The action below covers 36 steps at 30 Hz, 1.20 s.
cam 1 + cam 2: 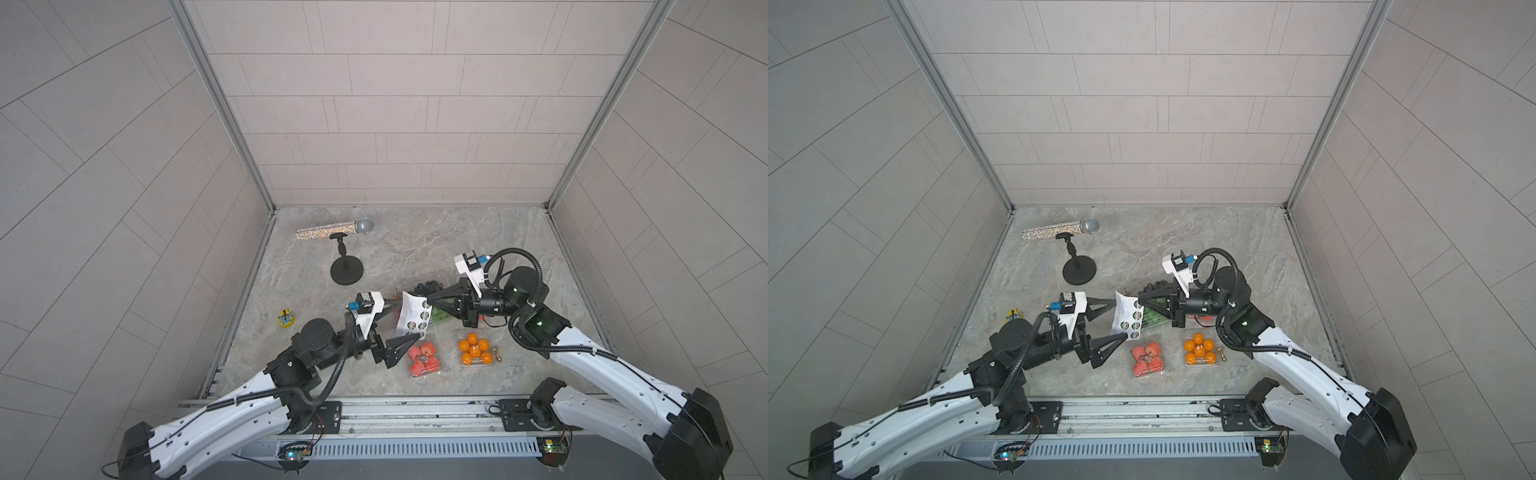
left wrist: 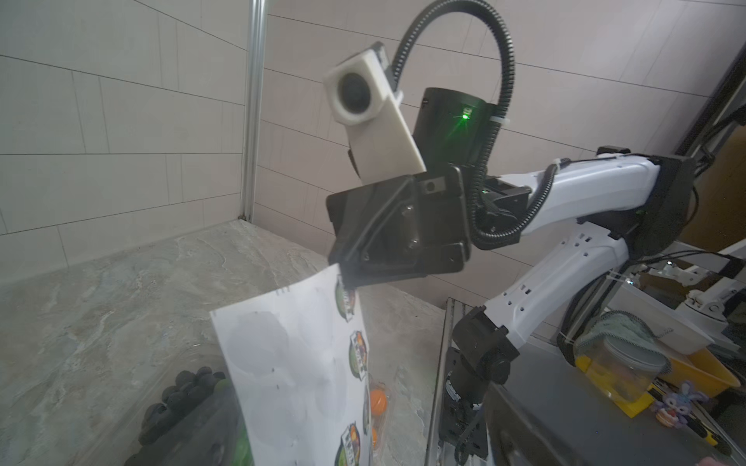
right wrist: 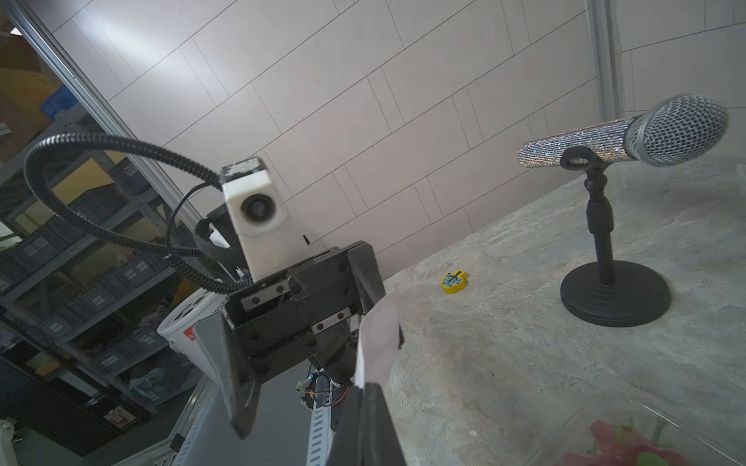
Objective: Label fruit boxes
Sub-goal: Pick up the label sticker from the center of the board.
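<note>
Nearest, the left hand [image 1: 407, 323] gapes empty beside the sticker sheet [image 1: 410, 311], clamped by one edge in the right hand [image 1: 430, 302] above the grape box [image 1: 419, 290] on the tabletop [image 1: 415, 249]. Dangling so, it may buckle or slip when grabbed.

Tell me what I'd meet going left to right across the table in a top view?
Small yellow toy → microphone on its stand → box of red fruit → box of oranges.

Red-fruit box [image 1: 423, 358] beside orange box [image 1: 476, 352]; grape box [image 1: 428, 287] behind.
</note>
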Each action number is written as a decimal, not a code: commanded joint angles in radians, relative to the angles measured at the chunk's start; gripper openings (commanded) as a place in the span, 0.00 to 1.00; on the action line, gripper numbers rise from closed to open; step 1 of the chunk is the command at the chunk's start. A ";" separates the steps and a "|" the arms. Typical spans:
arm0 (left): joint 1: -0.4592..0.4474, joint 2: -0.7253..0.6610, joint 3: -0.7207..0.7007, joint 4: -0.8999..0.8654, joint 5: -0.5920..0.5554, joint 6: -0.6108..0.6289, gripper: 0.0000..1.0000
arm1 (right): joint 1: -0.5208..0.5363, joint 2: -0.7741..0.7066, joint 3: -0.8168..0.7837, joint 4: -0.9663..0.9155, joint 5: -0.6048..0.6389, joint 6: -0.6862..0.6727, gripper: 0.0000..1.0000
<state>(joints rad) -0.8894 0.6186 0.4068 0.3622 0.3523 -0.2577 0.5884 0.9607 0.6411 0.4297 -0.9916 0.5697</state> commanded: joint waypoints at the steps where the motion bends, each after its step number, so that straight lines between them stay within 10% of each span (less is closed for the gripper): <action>1: 0.092 -0.013 -0.021 0.137 0.112 -0.101 0.99 | -0.001 -0.030 -0.006 -0.002 -0.021 -0.041 0.00; 21: 0.119 0.082 -0.058 0.333 0.312 -0.147 0.77 | 0.032 0.001 -0.015 0.131 -0.075 0.011 0.00; 27: 0.118 0.103 -0.046 0.350 0.338 -0.172 0.44 | 0.036 0.014 -0.014 0.133 -0.079 0.011 0.00; 36: 0.118 0.126 -0.043 0.356 0.332 -0.171 0.33 | 0.057 0.029 -0.015 0.100 -0.085 -0.023 0.00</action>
<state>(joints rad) -0.7765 0.7357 0.3584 0.6655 0.6632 -0.4294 0.6338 0.9905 0.6315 0.5186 -1.0527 0.5713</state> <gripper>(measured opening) 0.336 0.048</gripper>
